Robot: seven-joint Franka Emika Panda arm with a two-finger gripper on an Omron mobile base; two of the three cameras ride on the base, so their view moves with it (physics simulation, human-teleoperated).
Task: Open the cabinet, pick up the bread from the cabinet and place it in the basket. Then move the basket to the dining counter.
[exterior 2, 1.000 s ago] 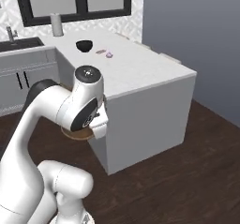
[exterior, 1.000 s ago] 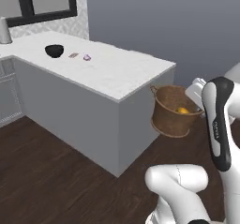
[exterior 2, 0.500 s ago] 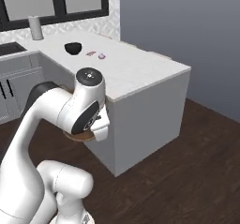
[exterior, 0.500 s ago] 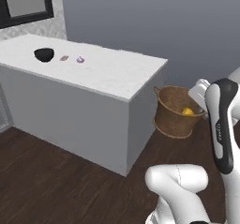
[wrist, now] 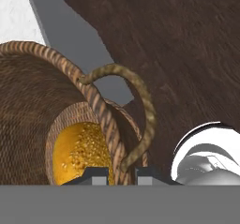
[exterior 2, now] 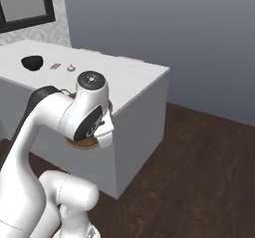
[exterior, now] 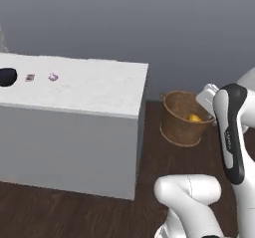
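- Pincer [wrist: 114,172] is clamping the basket [exterior: 182,118] by its rim, one finger inside the wall and one outside, right next to a loop handle [wrist: 136,110] in the hand view.
- Basket is hanging in the air off the end of the dining counter [exterior: 89,90], just beside its short grey side and sitting lower than the marble top, as far as I can judge from the left base view.
- Bread [exterior: 194,117] is sitting down in the bottom of the basket, so that part looks done to me.
- Further out on the dining counter, toward its far end from the basket, a black bowl [exterior: 7,76] and two tiny items [exterior: 53,76] are lying on the slab.
- What could go wrong, my guess: the basket is being held by one edge only, so it's tilting and could swing or slip out.
- Also, since it looks lower than the slab, moving sideways without lifting first would probably bang it into the dining counter's edge and tip the bread out.
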